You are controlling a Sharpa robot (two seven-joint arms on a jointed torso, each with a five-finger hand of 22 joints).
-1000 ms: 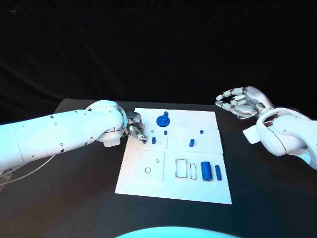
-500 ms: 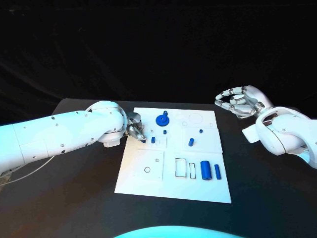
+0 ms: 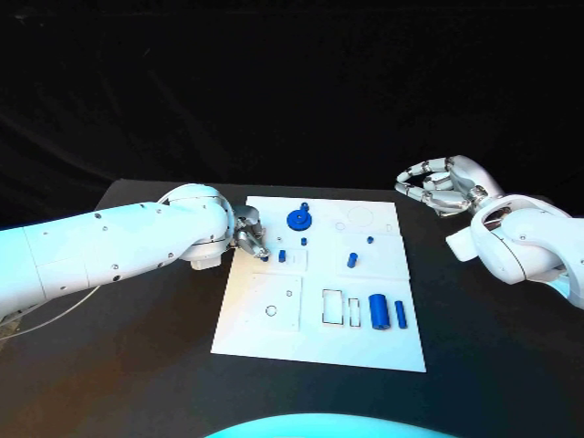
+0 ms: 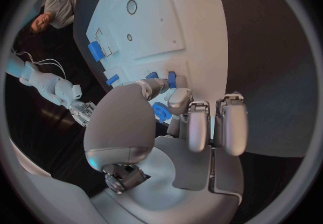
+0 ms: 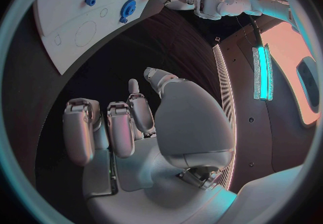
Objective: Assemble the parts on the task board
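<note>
Left hand (image 3: 247, 234) at the task board (image 3: 321, 342) edge, fingertips on a small blue part (image 3: 265, 258); whether it grasps cannot be told. Right hand (image 3: 440, 187) curled, holding nothing, off the board.

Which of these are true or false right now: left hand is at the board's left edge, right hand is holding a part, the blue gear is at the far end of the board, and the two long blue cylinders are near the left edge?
1. The left hand is at the task board's left edge. True.
2. The right hand holds a part. False: its fingers are curled on nothing, off the board's far right corner.
3. The blue gear is toward the board's far end. True.
4. The two long blue cylinders lie near the left edge. False: they lie toward the near right side.
</note>
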